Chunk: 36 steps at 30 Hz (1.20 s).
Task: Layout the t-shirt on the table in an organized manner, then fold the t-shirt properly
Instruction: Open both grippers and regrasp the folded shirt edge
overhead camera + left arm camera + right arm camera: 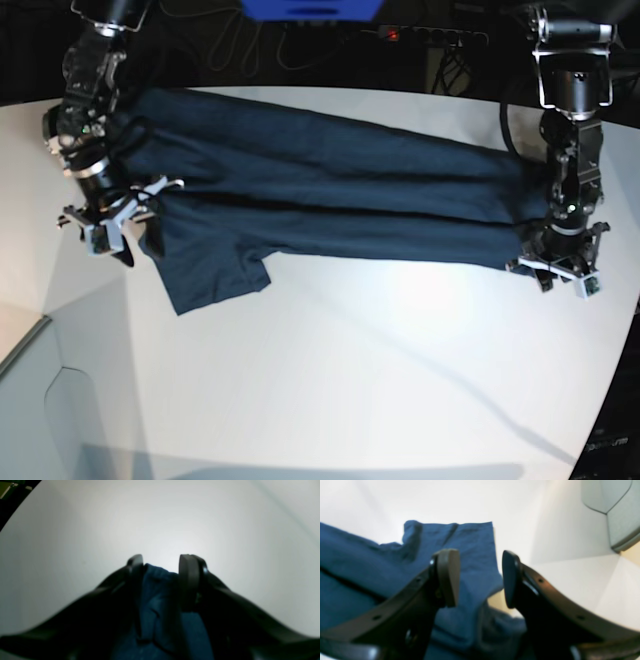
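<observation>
Base view: t-shirt (330, 190) is stretched in a long band across the table (350, 380), long axis approx 9-to-3 o'clock, slightly tilted down toward 3. Its bulk sits in the upper half of the tabletop; one sleeve flap hangs out toward 7 o'clock, near the left end.

Left gripper (560, 268) is at the 3 o'clock end. Left wrist cam shows navy cloth bunched between its pads, jaws at a middling gap, so it's not yet clamping the fabric.

Right gripper (110, 228) is at the 9 o'clock end. Right wrist cam shows the fingers (448, 577) spread fairly wide w/ the sleeve lying below and beyond them; can't tell if any cloth is actually pinched.

Key relation: each arm is at one end of the band, the cloth running between them. Right arm is nearer the loose sleeve, so I'd judge flattening it falls to that side.
</observation>
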Each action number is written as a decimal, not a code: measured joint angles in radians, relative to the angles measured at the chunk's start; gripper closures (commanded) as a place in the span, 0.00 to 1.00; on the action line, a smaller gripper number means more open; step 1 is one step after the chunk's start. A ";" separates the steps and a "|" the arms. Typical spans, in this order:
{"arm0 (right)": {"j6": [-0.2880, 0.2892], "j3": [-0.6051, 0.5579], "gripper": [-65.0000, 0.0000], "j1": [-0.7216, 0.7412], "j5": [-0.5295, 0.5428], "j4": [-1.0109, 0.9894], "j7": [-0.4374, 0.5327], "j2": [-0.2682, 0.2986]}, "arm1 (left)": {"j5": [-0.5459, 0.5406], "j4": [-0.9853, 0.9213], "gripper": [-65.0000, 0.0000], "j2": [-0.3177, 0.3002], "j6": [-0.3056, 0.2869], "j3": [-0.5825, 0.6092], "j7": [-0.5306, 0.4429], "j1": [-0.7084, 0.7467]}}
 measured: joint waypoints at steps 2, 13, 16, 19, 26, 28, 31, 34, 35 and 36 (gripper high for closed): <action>0.001 -0.001 0.57 0.041 -0.002 -0.041 -0.001 0.003 | 0.000 -0.003 0.65 0.000 0.000 0.000 -0.001 0.000; 0.004 -0.002 0.57 0.227 -0.010 -0.248 -0.006 0.060 | -0.003 -0.063 0.99 -0.005 -0.001 0.000 0.000 0.000; 0.003 -0.002 0.57 0.280 -0.005 -0.315 -0.005 0.069 | -0.008 -0.062 0.98 -0.005 -0.001 0.000 -0.001 -0.001; 0.004 -0.002 0.57 0.327 -0.011 -0.379 -0.065 0.074 | -0.008 -0.062 1.00 -0.005 0.000 0.000 0.003 0.002; 0.004 0.000 0.57 0.418 -0.008 -0.497 -0.078 0.095 | -0.011 0.003 1.00 -0.005 -0.003 0.000 0.010 0.015; 0.004 -0.001 0.57 0.447 -0.004 -0.554 -0.076 0.106 | -0.008 0.037 1.00 -0.006 0.000 0.000 0.007 0.015; 0.003 0.000 0.57 0.486 -0.011 -0.641 -0.082 0.122 | -0.009 0.058 1.00 -0.006 -0.003 0.000 0.003 0.016; 0.003 -0.002 0.57 0.513 -0.036 -0.726 -0.073 0.142 | -0.009 0.058 1.00 -0.005 -0.003 0.000 0.005 0.022; 0.004 0.002 0.57 0.527 -0.063 -0.760 -0.080 0.148 | -0.008 0.058 1.00 -0.005 0.000 0.000 0.008 0.025; 0.003 0.005 0.57 0.534 -0.072 -0.787 -0.082 0.150 | -0.008 0.058 1.00 -0.006 0.000 0.000 0.010 0.027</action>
